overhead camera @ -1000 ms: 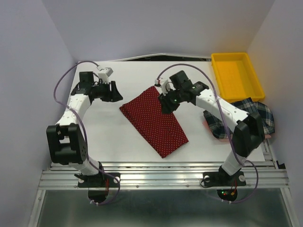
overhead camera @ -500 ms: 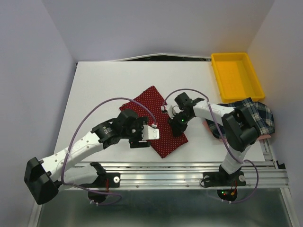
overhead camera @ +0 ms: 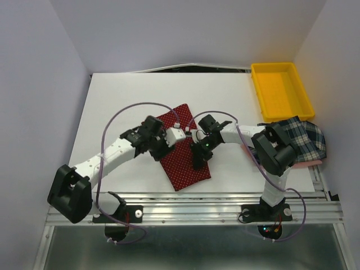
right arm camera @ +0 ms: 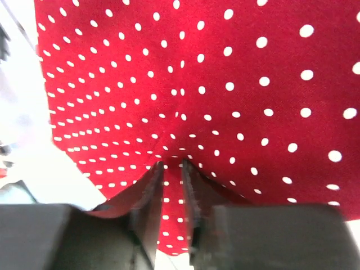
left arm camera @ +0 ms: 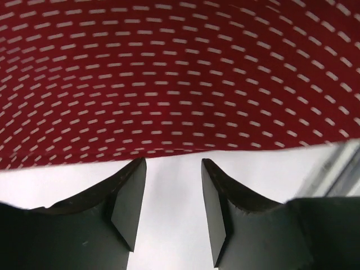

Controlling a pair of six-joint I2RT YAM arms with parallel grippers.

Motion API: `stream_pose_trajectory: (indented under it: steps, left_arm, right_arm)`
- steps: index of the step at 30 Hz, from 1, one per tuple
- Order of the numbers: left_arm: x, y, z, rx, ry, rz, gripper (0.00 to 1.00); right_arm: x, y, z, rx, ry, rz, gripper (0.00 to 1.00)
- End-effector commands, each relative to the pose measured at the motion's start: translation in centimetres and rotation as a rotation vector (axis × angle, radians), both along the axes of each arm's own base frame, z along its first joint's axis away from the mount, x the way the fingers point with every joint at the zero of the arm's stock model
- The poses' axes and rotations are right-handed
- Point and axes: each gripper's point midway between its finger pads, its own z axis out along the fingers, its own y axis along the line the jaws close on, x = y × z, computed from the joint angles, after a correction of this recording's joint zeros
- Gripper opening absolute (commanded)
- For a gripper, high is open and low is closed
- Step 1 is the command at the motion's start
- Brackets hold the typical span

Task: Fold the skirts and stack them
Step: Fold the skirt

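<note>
The dark red dotted skirt (overhead camera: 185, 171) lies folded in a narrow strip on the white table (overhead camera: 124, 101), centre front. My left gripper (overhead camera: 161, 149) is open at the skirt's left edge; in the left wrist view its jaws (left arm camera: 171, 164) stand apart over bare table, just short of the red cloth (left arm camera: 180, 73). My right gripper (overhead camera: 199, 160) is at the skirt's right side, slightly open on the red cloth (right arm camera: 225, 84), which runs between its fingers (right arm camera: 171, 164). The navy/green plaid skirt (overhead camera: 306, 136) lies crumpled at the table's right edge.
A yellow plastic tray (overhead camera: 279, 90) stands at the back right. Something pink (overhead camera: 306, 164) shows under the plaid skirt. The right arm's forearm (overhead camera: 236, 134) stretches between the two skirts. The table's front edge runs close below the red skirt.
The red skirt has become narrower. My left gripper moved down to its left edge. My right gripper moved down onto the cloth.
</note>
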Motion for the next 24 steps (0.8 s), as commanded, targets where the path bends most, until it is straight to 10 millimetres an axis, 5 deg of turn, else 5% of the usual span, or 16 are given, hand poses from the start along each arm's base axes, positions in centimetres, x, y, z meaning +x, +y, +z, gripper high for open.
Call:
stream_pose_trajectory:
  steps: [1, 3, 6, 10, 16, 22, 24]
  left_arm:
    - [6.2, 2.5, 4.7, -0.215, 0.033, 0.346, 0.54]
    - [8.2, 3.6, 5.6, -0.268, 0.054, 0.466, 0.52]
    - [10.3, 4.8, 4.0, -0.298, 0.183, 0.589, 0.48]
    - [12.6, 4.5, 3.2, -0.339, 0.249, 0.624, 0.43]
    - [14.5, 4.3, -0.3, -0.291, 0.338, 0.666, 0.40]
    - [16.2, 4.7, -4.9, -0.201, 0.407, 0.722, 0.29]
    - [17.7, 4.5, -5.0, -0.199, 0.397, 0.721, 0.28]
  right_arm:
    - [0.4, 2.5, 1.0, 0.054, 0.087, -0.089, 0.29]
    - [1.8, 3.6, 4.4, 0.126, 0.005, -0.080, 0.33]
    - [4.4, 5.0, 9.4, 0.220, -0.097, -0.075, 0.38]
    - [7.3, 5.9, 11.8, 0.246, -0.219, -0.058, 0.38]
    - [10.4, 5.8, 9.7, 0.206, -0.289, -0.033, 0.36]
    - [12.8, 3.8, 3.5, 0.083, -0.247, -0.111, 0.29]
    - [13.1, 2.7, 1.3, 0.036, -0.216, -0.150, 0.27]
